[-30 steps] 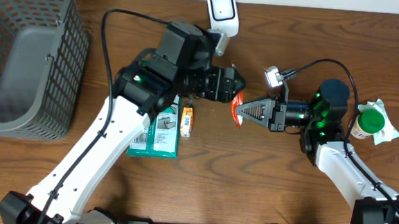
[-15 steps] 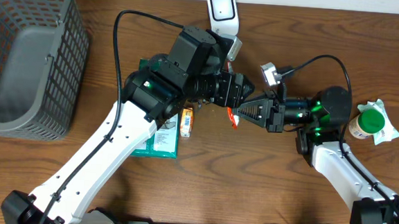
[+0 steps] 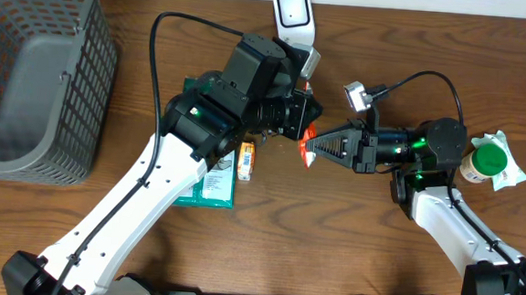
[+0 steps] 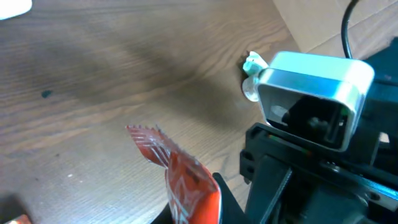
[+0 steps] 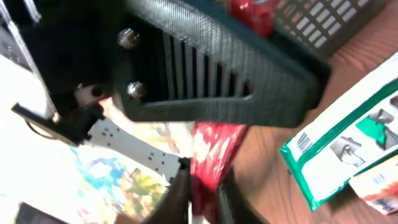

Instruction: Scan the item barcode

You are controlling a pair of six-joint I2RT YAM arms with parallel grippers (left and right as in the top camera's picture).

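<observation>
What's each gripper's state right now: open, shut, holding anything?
Left gripper: closed on the red packet.
Right gripper: the red packet sits between its fingers; cannot tell whether it is clamped or loose.

Red packet (image 3: 309, 144): a small, flat, glossy foil sachet with a serrated end seam. It is held clear of the tabletop (image 3: 330, 252), in front of and just right of the scanner (image 3: 293, 12), with the left tool (image 3: 306, 132) closed on it. Scanner: a white, rounded body with a dark-rimmed face, standing at the far edge.
</observation>
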